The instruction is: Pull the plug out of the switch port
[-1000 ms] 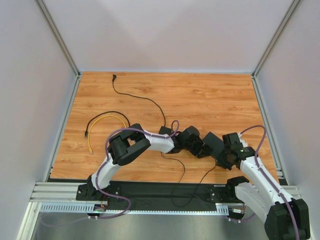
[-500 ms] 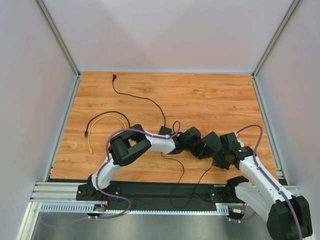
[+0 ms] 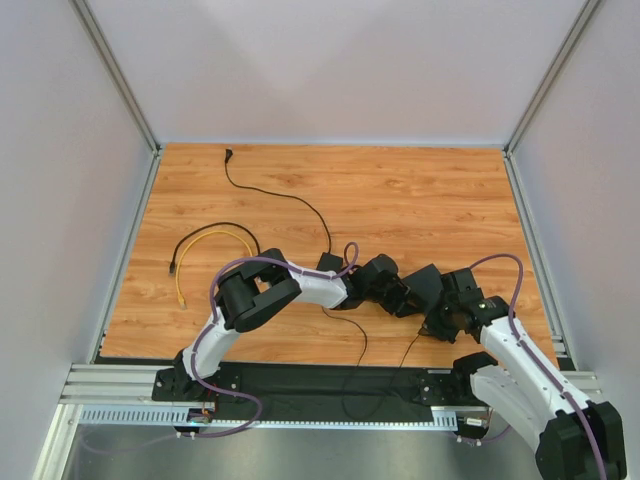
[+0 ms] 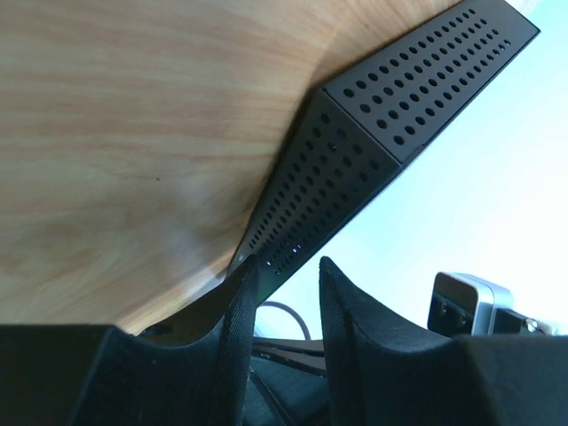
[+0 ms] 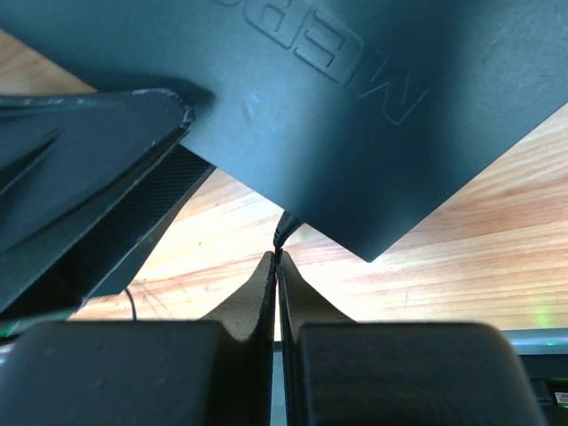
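The switch [image 3: 425, 282] is a flat black slab right of centre, between both grippers. In the left wrist view its perforated side [image 4: 355, 169] slants up to the right. My left gripper [image 4: 282, 271] is open, its tips at the slab's near corner, the left fingertip [image 4: 244, 275] touching it. In the right wrist view the switch's upper face with raised letters fills the top. The black plug [image 5: 284, 226] sticks out from under its edge. My right gripper [image 5: 278, 259] is shut on the thin cable just below the plug. From above, this gripper [image 3: 437, 325] sits at the switch's near edge.
A small black adapter brick [image 3: 330, 263] with thin black cables lies under the left arm's wrist. A yellow cable [image 3: 205, 240] and a black one curl at the left. Another black lead [image 3: 280, 195] runs to the back. Walls enclose three sides.
My right gripper has shifted left, staying shut on the cable. The left jaws have narrowed a little at the switch's corner.
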Robot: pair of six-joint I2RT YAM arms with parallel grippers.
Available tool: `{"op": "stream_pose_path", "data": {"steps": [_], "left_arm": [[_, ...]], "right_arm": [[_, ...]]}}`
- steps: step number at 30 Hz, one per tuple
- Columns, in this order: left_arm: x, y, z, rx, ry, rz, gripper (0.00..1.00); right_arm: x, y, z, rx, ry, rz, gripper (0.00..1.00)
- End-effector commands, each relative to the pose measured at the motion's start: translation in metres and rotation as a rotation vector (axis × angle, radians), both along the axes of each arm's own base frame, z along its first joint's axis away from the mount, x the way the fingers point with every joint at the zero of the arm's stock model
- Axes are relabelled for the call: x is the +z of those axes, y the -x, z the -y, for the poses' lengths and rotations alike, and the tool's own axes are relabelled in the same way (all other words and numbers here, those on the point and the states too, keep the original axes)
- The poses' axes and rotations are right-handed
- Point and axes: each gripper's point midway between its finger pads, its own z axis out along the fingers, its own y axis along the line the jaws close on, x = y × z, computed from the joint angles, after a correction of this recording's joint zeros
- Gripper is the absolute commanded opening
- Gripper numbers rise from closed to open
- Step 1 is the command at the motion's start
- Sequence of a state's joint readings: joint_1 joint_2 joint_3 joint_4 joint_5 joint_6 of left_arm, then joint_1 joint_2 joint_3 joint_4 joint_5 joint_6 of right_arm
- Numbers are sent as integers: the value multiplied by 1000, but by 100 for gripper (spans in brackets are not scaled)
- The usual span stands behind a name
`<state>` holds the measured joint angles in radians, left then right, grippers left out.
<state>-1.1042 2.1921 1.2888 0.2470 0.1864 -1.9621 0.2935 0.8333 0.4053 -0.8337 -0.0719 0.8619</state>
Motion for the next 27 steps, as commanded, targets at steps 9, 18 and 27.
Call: {"op": "stream_pose_path", "data": {"steps": [9, 18, 27], "left_arm": [[41, 12, -6, -79, 93, -5, 65], [50, 34, -43, -243, 50, 104, 66], [66, 23, -81, -456, -87, 509, 56]], "right_arm": [[18, 4, 8, 7, 38, 15, 10], [25, 9, 14, -36, 70, -24, 35], [81, -18, 41, -145, 185, 134, 63]]}}
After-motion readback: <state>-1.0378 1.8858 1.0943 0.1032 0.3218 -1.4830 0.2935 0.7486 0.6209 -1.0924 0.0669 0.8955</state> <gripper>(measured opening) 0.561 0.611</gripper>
